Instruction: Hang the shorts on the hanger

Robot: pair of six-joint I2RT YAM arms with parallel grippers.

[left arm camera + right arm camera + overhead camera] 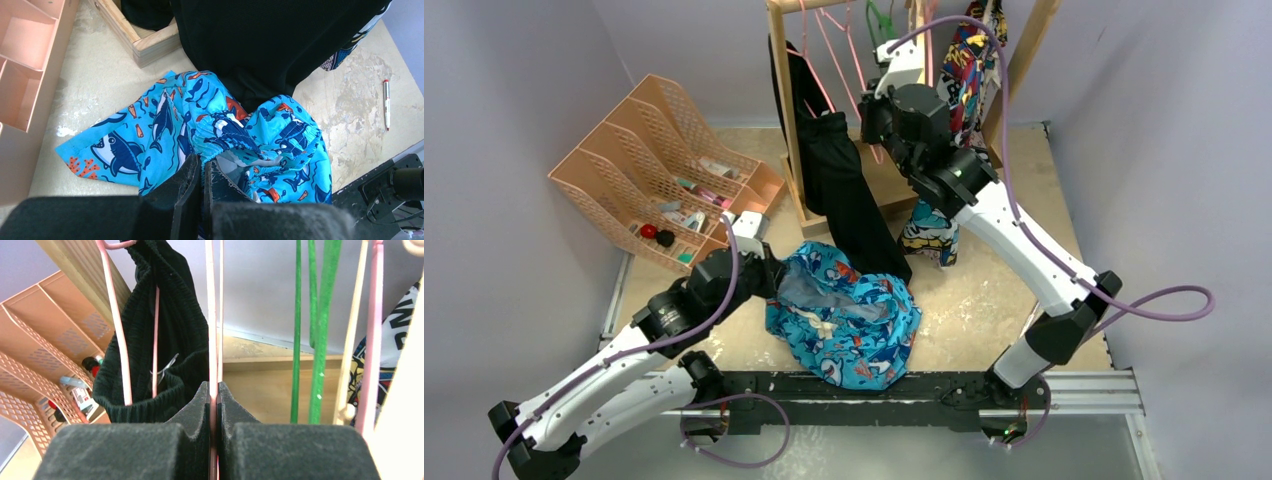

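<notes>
- left gripper [201,165]: jaws pinching the shorts [844,320] at the waistband
- shorts crumpled on desk [984,300], lower centre of top view
- right gripper [214,390]: jaws clamped on the hanger [214,315] wire, up at the rack [782,100], top centre, beside black garment [844,190]

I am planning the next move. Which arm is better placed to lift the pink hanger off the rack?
The right. The right gripper is shut on the pink hanger up at the rack; the left gripper is lower, above the table, shut on the shorts.
</notes>
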